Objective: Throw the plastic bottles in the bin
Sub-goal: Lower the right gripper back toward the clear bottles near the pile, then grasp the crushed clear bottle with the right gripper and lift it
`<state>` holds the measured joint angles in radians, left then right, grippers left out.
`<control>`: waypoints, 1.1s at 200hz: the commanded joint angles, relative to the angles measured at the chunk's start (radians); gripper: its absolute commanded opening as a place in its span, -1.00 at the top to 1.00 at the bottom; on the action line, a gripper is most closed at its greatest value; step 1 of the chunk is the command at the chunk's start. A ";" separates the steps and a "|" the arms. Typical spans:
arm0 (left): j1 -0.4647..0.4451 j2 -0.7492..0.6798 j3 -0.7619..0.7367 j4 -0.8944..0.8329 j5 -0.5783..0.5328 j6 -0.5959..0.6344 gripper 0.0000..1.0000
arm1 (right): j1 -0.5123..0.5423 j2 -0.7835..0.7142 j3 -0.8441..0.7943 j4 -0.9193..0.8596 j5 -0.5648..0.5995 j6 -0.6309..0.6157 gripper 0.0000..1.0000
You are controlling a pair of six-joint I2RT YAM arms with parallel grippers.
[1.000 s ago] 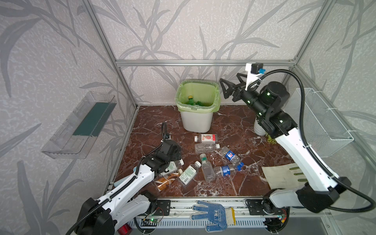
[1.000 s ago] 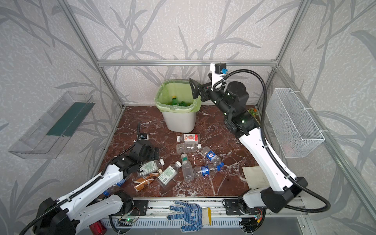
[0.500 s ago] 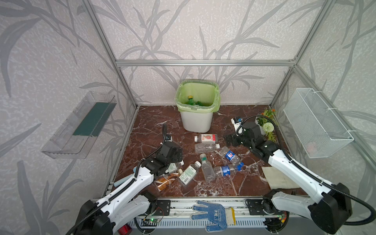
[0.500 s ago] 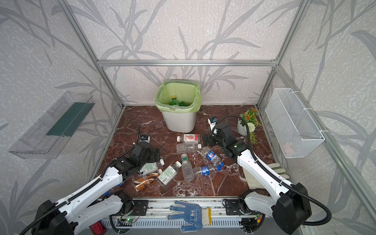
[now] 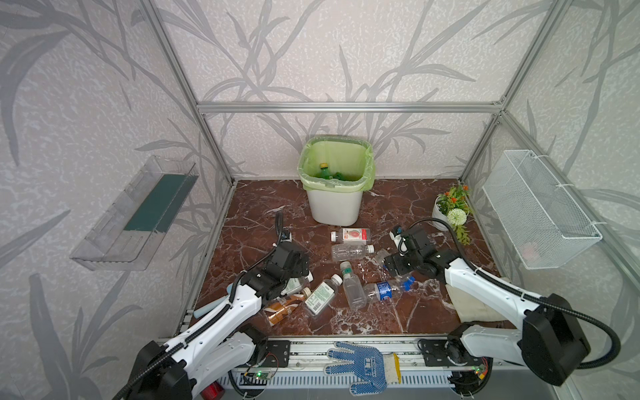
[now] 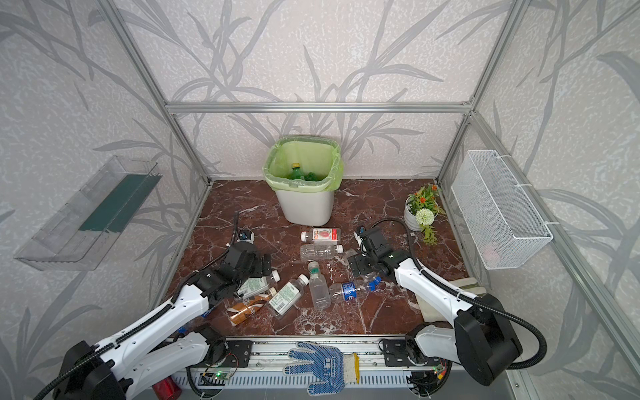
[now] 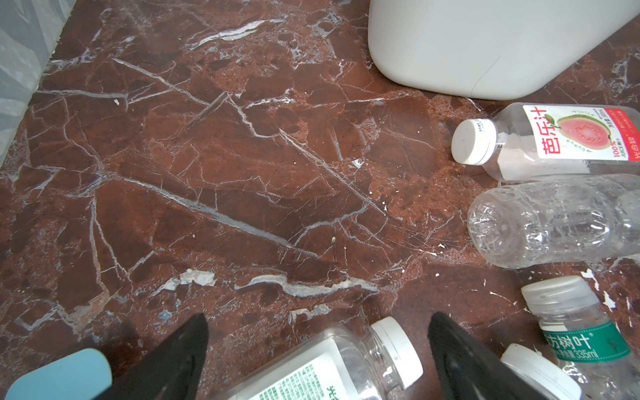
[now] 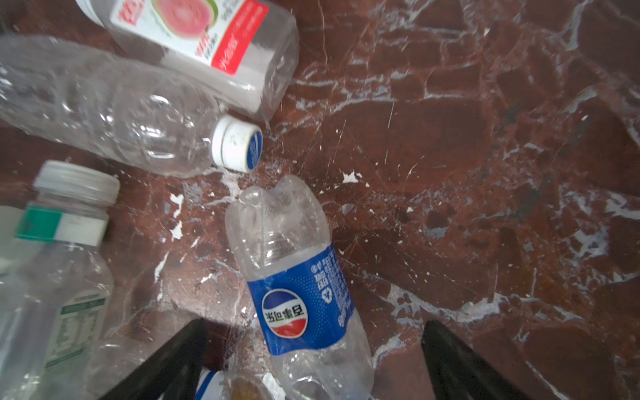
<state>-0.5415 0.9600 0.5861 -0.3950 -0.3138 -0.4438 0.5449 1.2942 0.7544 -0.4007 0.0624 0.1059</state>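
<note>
Left side first: left gripper (image 7: 318, 318) has its black fingers spread wide and empty, low at left-centre of both top views. At the bottom edge of the left wrist frame a clear plastic bottle with white cap and green-and-white label (image 7: 322, 367) lies between them. Its long axis runs diagonally, cap toward the right-hand finger, body going out of frame under the wrist. That is skewed to the closing line, so I'd expect a wrist twist before a clean pinch. Mid-floor, more plastic bottles lie flat, incl. a clear square one with a red guava label (image 5: 350, 234) and a plain crumpled clear one (image 5: 348, 251). Both sit just in front of the white squarish bin with light green liner (image 5: 334, 211) at centre back, which already holds a few green bottles. Right gripper (image 8: 315, 325) is also wide, touching nothing. A crumpled clear bottle with a blue Pepsi label (image 8: 298, 304) lies between its fingers, slightly nearer the left-hand one. Its long axis points away from the wrist, roughly square to the closing line, base up-frame, cap end hidden. Right arm looks better placed: close, lift, carry up-left to the bin.
</note>
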 commanded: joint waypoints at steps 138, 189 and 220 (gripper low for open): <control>0.002 -0.011 -0.028 0.003 -0.037 0.008 -0.99 | 0.022 0.459 0.338 -0.250 0.254 -0.024 -0.22; 0.004 0.000 -0.031 0.017 -0.053 0.007 -0.99 | -0.055 0.378 0.393 -0.234 0.130 -0.036 -0.06; 0.014 0.017 -0.031 0.028 -0.053 0.007 -0.99 | -0.068 0.199 0.562 -0.246 0.094 -0.062 -0.04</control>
<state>-0.5373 0.9630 0.5713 -0.3866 -0.3431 -0.4408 0.4793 1.6699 1.1641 -0.6491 0.2043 0.0589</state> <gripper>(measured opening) 0.994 0.523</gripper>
